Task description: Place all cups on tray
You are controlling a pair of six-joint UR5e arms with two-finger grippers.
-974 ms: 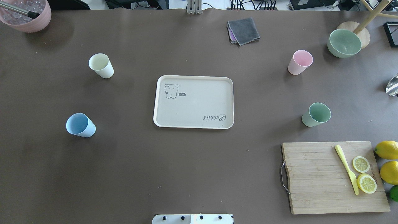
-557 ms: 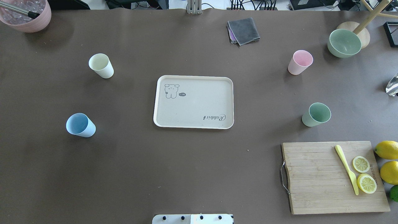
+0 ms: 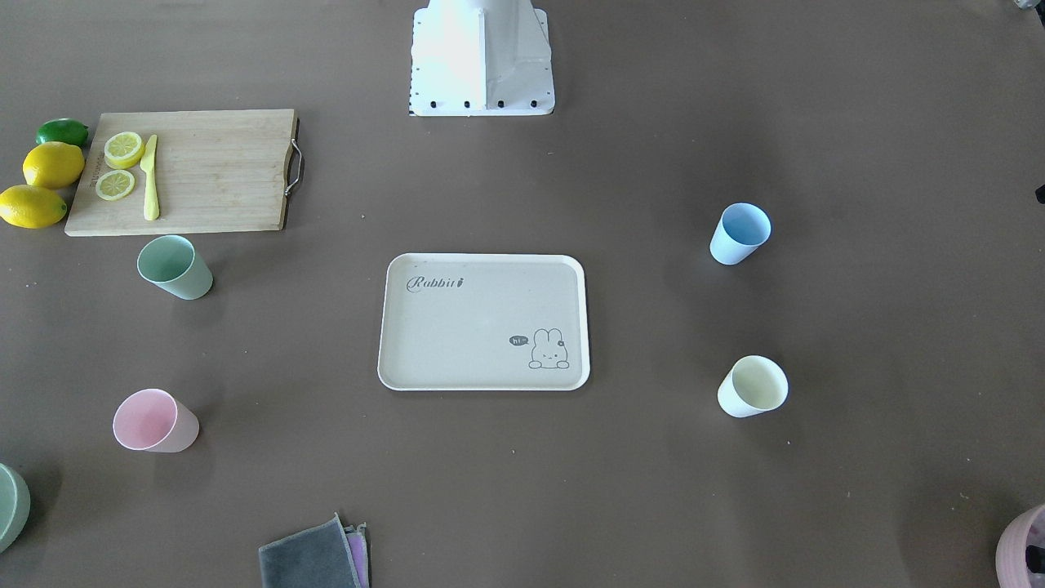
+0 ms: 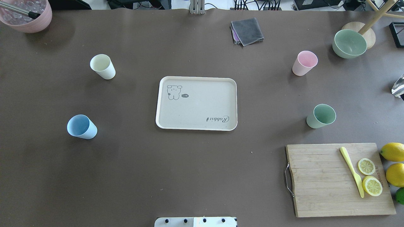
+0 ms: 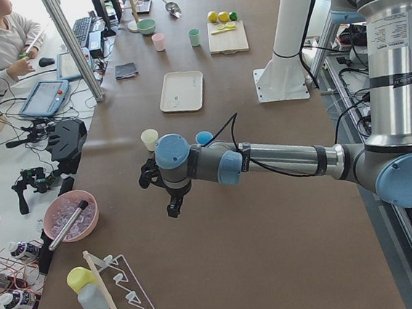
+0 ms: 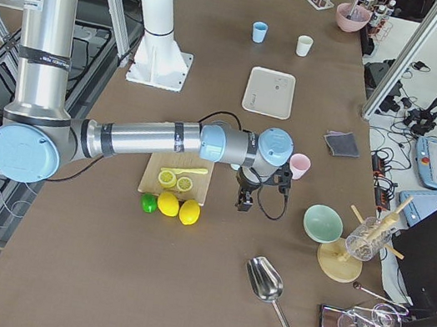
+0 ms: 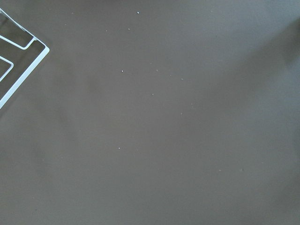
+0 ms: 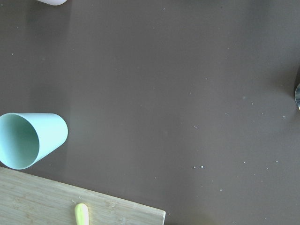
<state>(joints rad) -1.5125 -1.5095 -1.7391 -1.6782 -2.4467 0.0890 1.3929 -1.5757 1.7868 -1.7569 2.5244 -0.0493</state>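
Left claw (image 5: 173, 205): arm stretched level above the surface (image 4: 189, 176), claw pointing down; spread or pressed together, cannot tell. Right claw (image 6: 242, 204): same pose, state likewise untellable. Tray (image 4: 202, 104): beige, rimmed, lettered "Rabbit", mid-surface. Cups, matte, upright, all off the tray: cream (image 4: 102, 66) and blue (image 4: 81, 126) on its left; pink (image 4: 303, 63) and green (image 4: 321, 116) on its right.

left gripper (image 5: 172, 207): jaws too small to read | right gripper (image 6: 243, 202): likewise | blue cup (image 5: 204, 137): half hidden behind left arm (image 5: 279, 158) | green bowl (image 3: 11, 506): cut by left edge | mauve pot (image 3: 1024, 549): cut by corner | grey cloth (image 3: 310, 557): cut by bottom edge
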